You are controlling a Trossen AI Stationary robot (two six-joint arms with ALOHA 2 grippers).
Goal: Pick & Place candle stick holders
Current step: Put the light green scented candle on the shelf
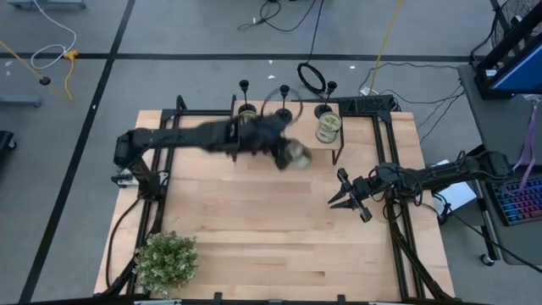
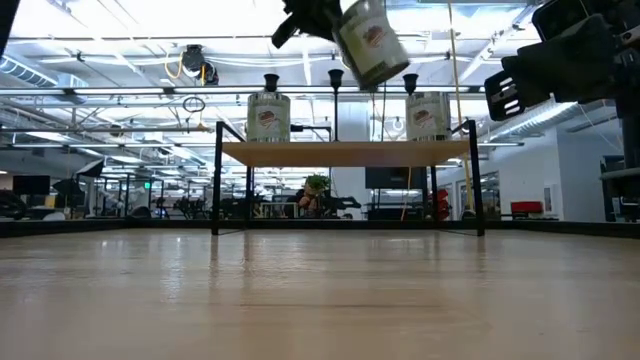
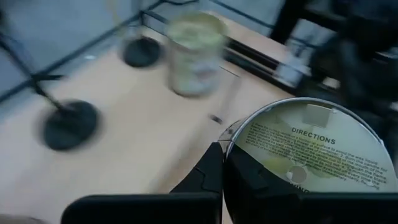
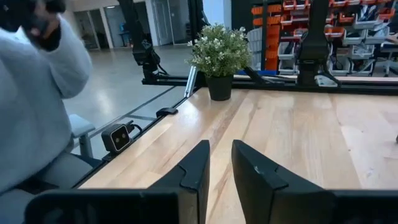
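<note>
Three black candle stick holders [image 2: 271, 82] [image 2: 336, 77] [image 2: 410, 82] stand upright on their round bases on a wooden shelf [image 2: 345, 152] at the table's far edge. They also show in the high view [image 1: 244, 85] [image 1: 284, 89] [image 1: 331, 86]. Two bases show in the left wrist view [image 3: 68, 124] [image 3: 142, 51]. My left gripper [image 1: 284, 151] is over the table's far middle, shut on a glass jar [image 1: 297, 155]. My right gripper [image 1: 339, 191] hovers mostly shut and empty right of the table's middle, above the wood [image 4: 219, 168]. My left gripper pinches the jar at the rim of its round end [image 3: 225, 140], the end that bears a "DIRECTIONS" label. One finger [image 3: 208, 177] lies outside the wall and the other over the end face. The jar [image 2: 372, 40] is lifted well clear of the table and hangs tilted.
Two more labelled jars [image 2: 268, 115] [image 2: 428, 115] stand on the shelf in front of the left and right holders; one shows in the left wrist view [image 3: 196, 53]. A potted plant [image 1: 167, 261] stands at the near left corner. A person's grey sleeve [image 4: 37, 93] shows beyond the table in the right wrist view.
</note>
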